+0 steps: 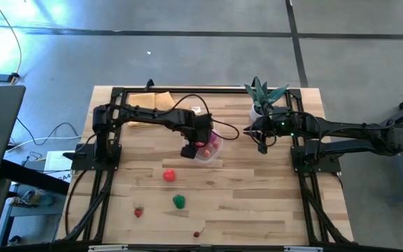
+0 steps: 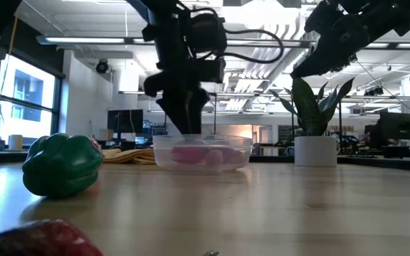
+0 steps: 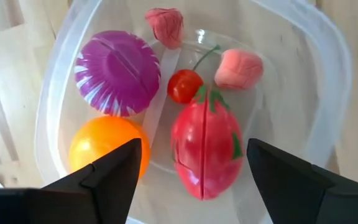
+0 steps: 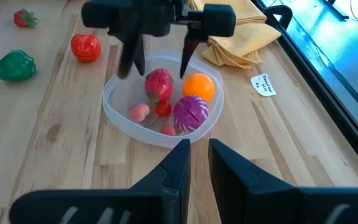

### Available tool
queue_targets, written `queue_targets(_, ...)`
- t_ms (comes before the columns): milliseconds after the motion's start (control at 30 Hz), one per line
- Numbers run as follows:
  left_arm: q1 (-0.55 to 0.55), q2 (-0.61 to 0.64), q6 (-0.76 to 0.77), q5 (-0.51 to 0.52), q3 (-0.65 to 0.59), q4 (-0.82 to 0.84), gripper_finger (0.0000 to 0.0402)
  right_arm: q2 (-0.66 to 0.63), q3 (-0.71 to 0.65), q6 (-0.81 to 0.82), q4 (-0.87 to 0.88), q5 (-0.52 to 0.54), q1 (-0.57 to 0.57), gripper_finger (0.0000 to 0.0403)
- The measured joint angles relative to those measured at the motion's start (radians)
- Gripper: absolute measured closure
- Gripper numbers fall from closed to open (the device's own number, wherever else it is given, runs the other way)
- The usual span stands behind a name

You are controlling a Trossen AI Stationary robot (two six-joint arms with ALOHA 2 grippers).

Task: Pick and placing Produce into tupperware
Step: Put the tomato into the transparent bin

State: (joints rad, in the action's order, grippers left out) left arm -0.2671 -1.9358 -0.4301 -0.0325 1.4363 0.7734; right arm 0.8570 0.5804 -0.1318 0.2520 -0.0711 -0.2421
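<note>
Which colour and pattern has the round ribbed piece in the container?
Purple with white streaks; left wrist view.

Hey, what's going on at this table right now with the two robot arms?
The robot is sorting toy produce into a clear tupperware. The left claw hangs open just above it, holding nothing, over a red fruit lying inside with an orange piece, a purple one, a cherry and two pink bits. The right claw waits shut near the potted plant. A tomato, green pepper and strawberry remain on the table.
</note>
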Motion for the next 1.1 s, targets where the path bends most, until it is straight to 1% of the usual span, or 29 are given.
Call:
queue_targets(133,0.013,0.018,0.015,0.004,0.042,0.072,0.0135,0.000,0.000,0.000,0.000,0.000,0.000,0.0357)
queue_targets(233,0.036,0.046,0.021,0.038,0.058,0.122,0.0141,0.000,0.000,0.000,0.000,0.000,0.000,0.0357)
queue_targets(400,0.106,0.107,0.093,0.109,0.062,0.220,0.0144,0.000,0.000,0.000,0.001,0.000,0.000,0.0357)
queue_targets(533,0.188,0.145,0.203,0.195,0.061,0.300,0.0145,0.000,0.000,0.000,0.002,0.000,0.000,0.0357)
queue_targets(667,0.270,0.177,0.345,0.248,0.061,0.377,0.0145,0.000,0.000,0.000,0.003,0.000,0.000,0.0357)
queue_targets(833,0.364,0.205,0.471,0.324,0.061,0.454,0.0145,0.000,0.000,0.000,0.008,0.000,0.000,0.0357)
queue_targets(933,0.412,0.220,0.562,0.351,0.051,0.504,0.0145,0.000,0.000,0.000,0.011,0.000,0.000,0.0357)
queue_targets(1100,0.483,0.250,0.685,0.343,-0.020,0.496,0.0144,0.000,0.000,0.000,0.020,0.000,0.000,0.0357)
